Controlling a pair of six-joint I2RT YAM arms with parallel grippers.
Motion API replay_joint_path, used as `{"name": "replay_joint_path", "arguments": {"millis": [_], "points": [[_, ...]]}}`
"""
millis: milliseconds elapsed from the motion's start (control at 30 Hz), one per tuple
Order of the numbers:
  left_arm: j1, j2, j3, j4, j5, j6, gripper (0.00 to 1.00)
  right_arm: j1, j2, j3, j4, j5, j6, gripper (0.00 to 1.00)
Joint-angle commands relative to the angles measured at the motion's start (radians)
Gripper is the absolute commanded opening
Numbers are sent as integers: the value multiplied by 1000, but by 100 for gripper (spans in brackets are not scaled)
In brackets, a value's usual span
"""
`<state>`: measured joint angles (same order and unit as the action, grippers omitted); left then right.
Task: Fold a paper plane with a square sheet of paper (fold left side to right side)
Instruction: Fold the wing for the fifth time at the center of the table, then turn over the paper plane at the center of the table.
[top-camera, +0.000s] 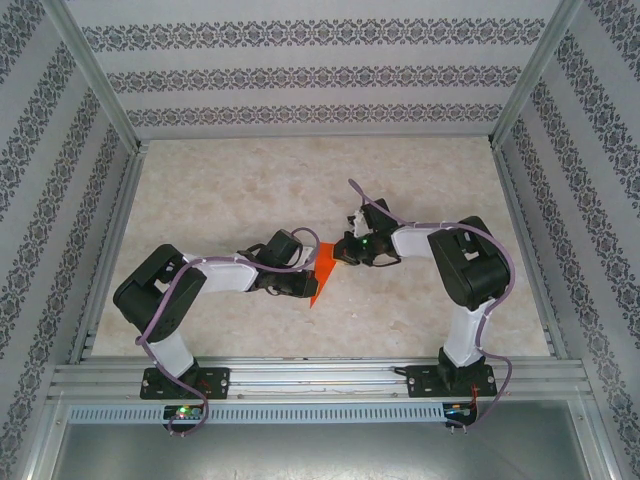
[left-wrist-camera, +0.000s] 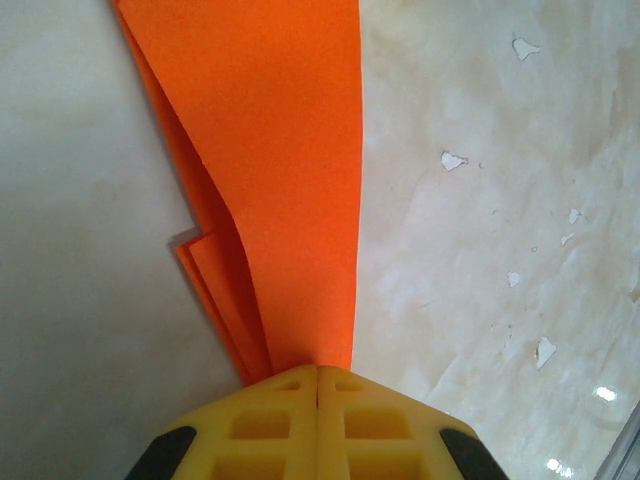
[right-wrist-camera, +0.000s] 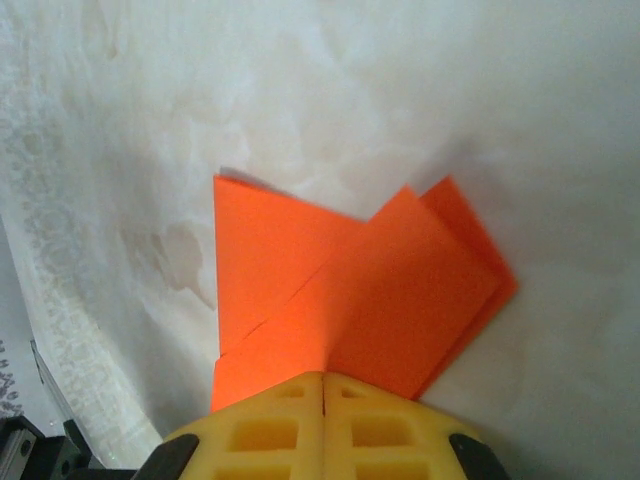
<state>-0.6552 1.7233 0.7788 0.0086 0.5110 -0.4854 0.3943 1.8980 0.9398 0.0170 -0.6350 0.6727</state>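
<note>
Paper (top-camera: 322, 268) was at table centre between the two arms, folded into several layers. One end was under the left gripper (left-wrist-camera: 318, 372), the other under the right gripper (right-wrist-camera: 322, 378), and both sets of yellow jaws were closed flat on it. Couldn't tell if the lower tip touched the table (top-camera: 230, 190).

Handling guess: near weightless, floppy, tears or mis-creases if the arms pull apart, and the layers could slide. Best hold is on the creased edges near the ends — stiffest there.

Table was a pale marble-look top, smooth, with some chipped flecks (left-wrist-camera: 452, 160) — likely slick for paper. Patterned walls (top-camera: 300, 75) on three sides, metal rail (top-camera: 320, 375) at the near edge.
</note>
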Motion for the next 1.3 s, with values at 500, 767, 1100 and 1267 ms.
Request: {"name": "replay_joint_path", "arguments": {"millis": [500,767,1100,1267], "points": [[-29,22,-56,-92,-52,-26,0,-170,73,162,-125,98,-85,0],[-30,-38,7,26,-1,-122,14,-179,-138,122,-225,167,-125,17],[-3,-277,24,11,-230,-91,42,-18,-540,-60,-411,526,-152,57],[34,-493,-42,-68,-427,-43,59,95,-660,-94,-504,673,-116,68]]}}
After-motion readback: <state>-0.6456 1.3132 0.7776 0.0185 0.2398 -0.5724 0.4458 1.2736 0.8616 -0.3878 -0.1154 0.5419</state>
